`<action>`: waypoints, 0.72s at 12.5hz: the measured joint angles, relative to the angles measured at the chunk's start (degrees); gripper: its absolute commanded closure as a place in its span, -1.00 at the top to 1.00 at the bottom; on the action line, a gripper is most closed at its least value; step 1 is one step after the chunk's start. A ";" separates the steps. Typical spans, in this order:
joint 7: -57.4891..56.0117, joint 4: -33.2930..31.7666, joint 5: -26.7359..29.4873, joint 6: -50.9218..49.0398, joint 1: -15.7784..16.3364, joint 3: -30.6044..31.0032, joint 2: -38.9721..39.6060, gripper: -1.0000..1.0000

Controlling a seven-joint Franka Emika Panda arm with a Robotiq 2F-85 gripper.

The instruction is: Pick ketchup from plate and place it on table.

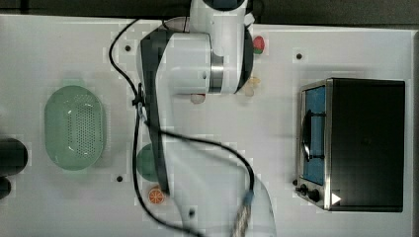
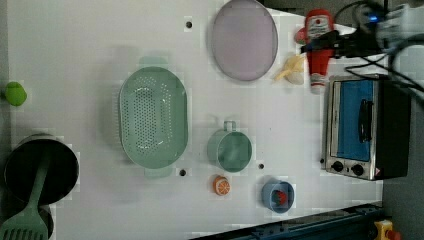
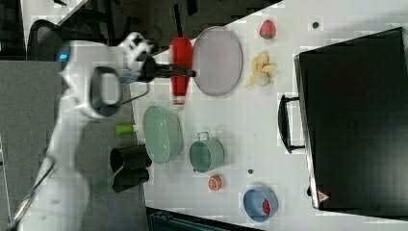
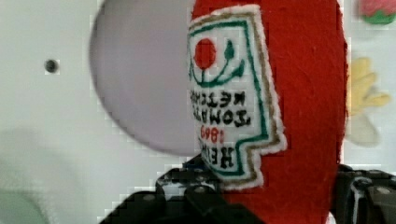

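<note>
In the left view, going from the left view's left, a green ball (image 2: 15, 93) lies at the table (image 2: 75, 60) edge above a dark pot (image 2: 41, 167) holding a green spatula (image 2: 27, 220). Next comes the green basket (image 2: 153, 117), then a green cup (image 2: 229, 149) with an orange slice (image 2: 222, 185) below it, and the mauve plate (image 2: 243, 39), bare, near the top. A blue dish (image 2: 278, 196) sits lower down. Further right, the gripper (image 2: 320, 46) has its fingers clamped on the ketchup (image 2: 319, 47), which hangs in the air clear of the plate, just beside a peeled banana (image 2: 292, 70) and above the toaster oven (image 2: 362, 127).

In the right view the ketchup (image 3: 181, 72) is held level in the gripper (image 3: 180, 72) at the plate's (image 3: 219, 60) left edge, over the table's rim.

In the wrist view the bottle's white label (image 4: 231, 93) faces the camera, with the black fingers (image 4: 187, 196) gripping its upper part and the plate (image 4: 140, 84) behind it
</note>
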 measured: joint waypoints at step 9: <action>0.08 -18.58 -0.10 -1.06 -3.37 -2.89 -17.54 0.24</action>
